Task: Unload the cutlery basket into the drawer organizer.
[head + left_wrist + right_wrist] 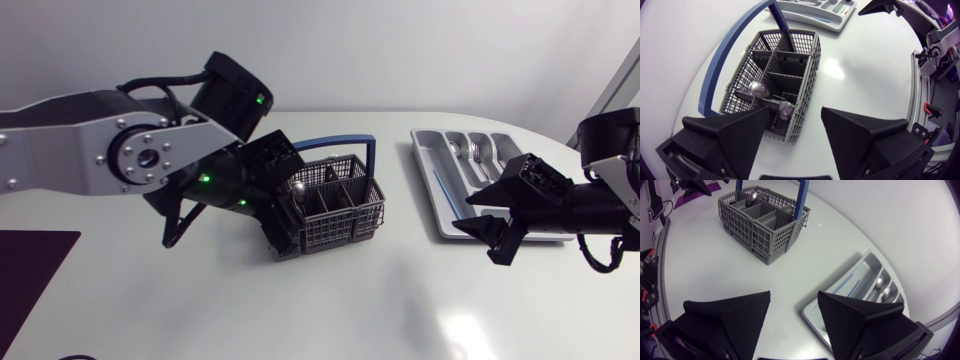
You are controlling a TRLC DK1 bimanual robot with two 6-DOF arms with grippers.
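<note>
The grey cutlery basket (340, 210) stands on the white counter (330, 310). Two shiny cutlery pieces (759, 90) sit in its end compartments. At that end of the basket the left end effector (795, 137) hovers, fingers spread wide and empty. Well apart, beyond the basket's other end, lies the drawer organizer (428, 165), and the right end effector (792, 315) gapes empty there too.

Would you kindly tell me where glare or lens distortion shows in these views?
Head view: a glare patch on the table. Left wrist view: glare beside the cutlery basket, spoon bowls shining. Right wrist view: the fisheye curves the table's edge.
</note>
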